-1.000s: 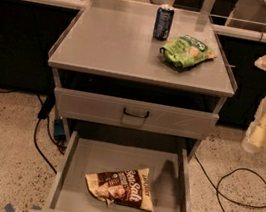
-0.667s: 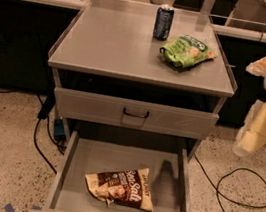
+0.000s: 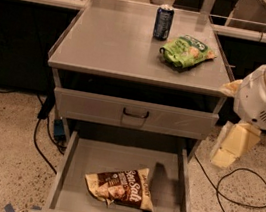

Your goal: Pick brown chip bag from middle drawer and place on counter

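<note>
the brown chip bag [image 3: 119, 192] is lying in the open middle drawer [image 3: 95, 156], near its front. the claw [image 3: 232, 145] is hanging right of the counter [image 3: 108, 43], below its top; apart or together, i cannot tell.

The brown chip bag [image 3: 119, 192] is lying crinkled in the open middle drawer [image 3: 89, 157] — below the grey tabletop [image 3: 108, 43]. The pincer [image 3: 227, 152] is hovering outside the drawer.
</note>
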Tool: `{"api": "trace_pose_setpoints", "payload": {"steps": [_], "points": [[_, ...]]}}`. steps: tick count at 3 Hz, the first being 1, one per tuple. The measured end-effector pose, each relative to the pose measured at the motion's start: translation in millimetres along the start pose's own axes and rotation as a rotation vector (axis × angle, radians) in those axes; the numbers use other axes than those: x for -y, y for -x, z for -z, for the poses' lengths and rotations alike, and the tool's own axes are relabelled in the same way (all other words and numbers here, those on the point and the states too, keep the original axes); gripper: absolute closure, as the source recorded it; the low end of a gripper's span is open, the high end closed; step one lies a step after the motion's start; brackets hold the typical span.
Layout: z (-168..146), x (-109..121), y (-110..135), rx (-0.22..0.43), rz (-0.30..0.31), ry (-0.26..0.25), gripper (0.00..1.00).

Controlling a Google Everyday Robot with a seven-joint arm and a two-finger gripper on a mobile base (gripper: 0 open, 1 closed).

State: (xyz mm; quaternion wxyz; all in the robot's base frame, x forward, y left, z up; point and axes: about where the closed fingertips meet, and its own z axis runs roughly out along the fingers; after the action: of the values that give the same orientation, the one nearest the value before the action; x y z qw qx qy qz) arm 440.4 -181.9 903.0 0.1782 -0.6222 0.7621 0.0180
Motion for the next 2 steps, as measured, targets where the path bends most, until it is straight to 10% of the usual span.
{"api": "trace_pose_setpoints", "payload": {"steps": [2], "points": [[-59.6,-15.6,-2.2,0.049,0.001,0.023,0.00]]}}
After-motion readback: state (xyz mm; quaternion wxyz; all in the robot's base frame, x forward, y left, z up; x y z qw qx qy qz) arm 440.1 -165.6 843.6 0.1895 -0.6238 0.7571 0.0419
